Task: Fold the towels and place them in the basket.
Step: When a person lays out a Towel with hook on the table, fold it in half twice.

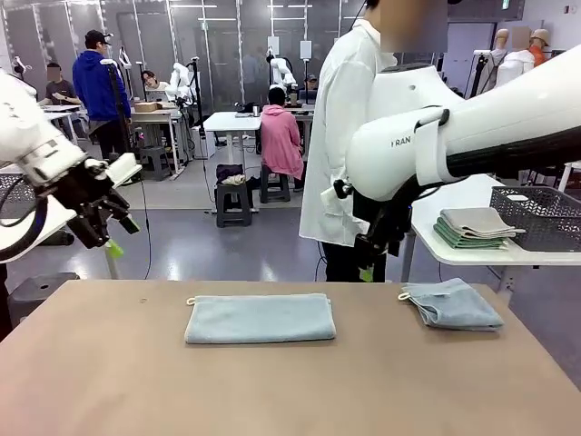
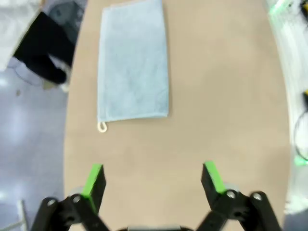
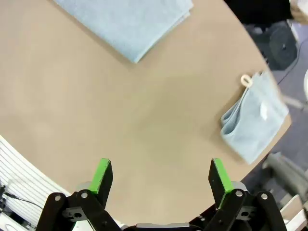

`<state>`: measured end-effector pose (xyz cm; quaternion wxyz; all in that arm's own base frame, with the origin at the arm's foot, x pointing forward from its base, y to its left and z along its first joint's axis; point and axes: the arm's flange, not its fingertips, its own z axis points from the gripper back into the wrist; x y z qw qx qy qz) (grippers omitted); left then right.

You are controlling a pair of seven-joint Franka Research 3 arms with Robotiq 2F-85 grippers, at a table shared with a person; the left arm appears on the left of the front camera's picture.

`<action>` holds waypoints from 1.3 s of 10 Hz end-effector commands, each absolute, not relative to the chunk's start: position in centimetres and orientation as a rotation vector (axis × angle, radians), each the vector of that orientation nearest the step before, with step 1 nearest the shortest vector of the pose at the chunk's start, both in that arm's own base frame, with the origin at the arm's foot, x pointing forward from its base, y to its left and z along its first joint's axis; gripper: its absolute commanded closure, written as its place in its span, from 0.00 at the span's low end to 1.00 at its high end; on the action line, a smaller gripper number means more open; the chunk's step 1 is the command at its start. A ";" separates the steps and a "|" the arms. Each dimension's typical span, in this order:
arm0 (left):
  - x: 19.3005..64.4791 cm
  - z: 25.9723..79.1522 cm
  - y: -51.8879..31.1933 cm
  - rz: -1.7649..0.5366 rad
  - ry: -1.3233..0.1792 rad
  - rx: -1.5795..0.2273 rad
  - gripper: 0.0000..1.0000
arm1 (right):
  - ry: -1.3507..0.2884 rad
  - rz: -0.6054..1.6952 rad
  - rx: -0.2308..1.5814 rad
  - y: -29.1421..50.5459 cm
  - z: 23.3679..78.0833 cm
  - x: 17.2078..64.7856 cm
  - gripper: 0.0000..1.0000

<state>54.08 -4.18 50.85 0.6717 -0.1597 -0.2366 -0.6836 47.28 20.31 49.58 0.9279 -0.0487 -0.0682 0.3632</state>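
Left hand: raised above the desk at its left side, fingers spread wide, nothing between the green pads. In its wrist view the long folded towel lies flat on the desk well ahead of the fingertips, apart from them, white corner loop at the corner nearest the hand.

Right hand: also up off the desk, fingers wide apart, holding nothing. Its wrist view shows bare desk between the pads; the long towel's end lies far ahead at upper left, the smaller folded towel off to the right near the desk edge, its loop on the far side. Neither touches the hand.

Front view: long towel at desk centre, smaller towel at right. Basket stands on a white side table to the right, beside a stack of folded green and grey cloths. A person in white stands behind the desk.
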 end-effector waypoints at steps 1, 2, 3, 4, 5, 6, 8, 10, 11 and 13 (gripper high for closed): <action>54.2 49.1 -1.3 -1.505 -0.639 -0.550 0.00 | -0.117 0.882 0.023 20.5 48.5 46.9 0.00; 54.7 48.3 -0.3 -1.505 -0.688 -0.593 0.00 | -0.092 1.023 0.108 19.8 48.1 47.5 0.00; 55.2 47.1 1.1 -1.505 -0.758 -0.657 0.00 | -0.083 1.221 0.162 19.3 47.5 48.8 0.00; 55.4 46.0 2.1 -1.489 -0.799 -0.707 0.00 | -0.116 0.860 0.000 21.0 48.4 46.7 0.00; 55.4 45.2 2.7 -1.478 -0.822 -0.755 0.00 | -0.116 0.860 0.000 21.0 48.4 46.7 0.00; 55.5 44.6 3.1 -1.460 -0.830 -0.779 0.00 | -0.116 0.860 0.000 21.0 48.4 46.7 0.00; 55.7 44.1 3.2 -1.437 -0.836 -0.775 0.00 | -0.106 0.845 0.078 21.5 47.1 47.6 0.00; 55.0 43.6 3.1 -1.446 -0.817 -0.757 0.00 | -0.073 0.559 0.165 22.6 45.4 48.6 0.00; 55.0 43.6 3.1 -1.446 -0.817 -0.757 0.00 | -0.082 0.414 0.204 23.3 44.0 49.4 0.00; 55.0 43.6 3.1 -1.446 -0.817 -0.757 0.00 | -0.118 0.214 0.214 25.1 40.6 50.7 0.00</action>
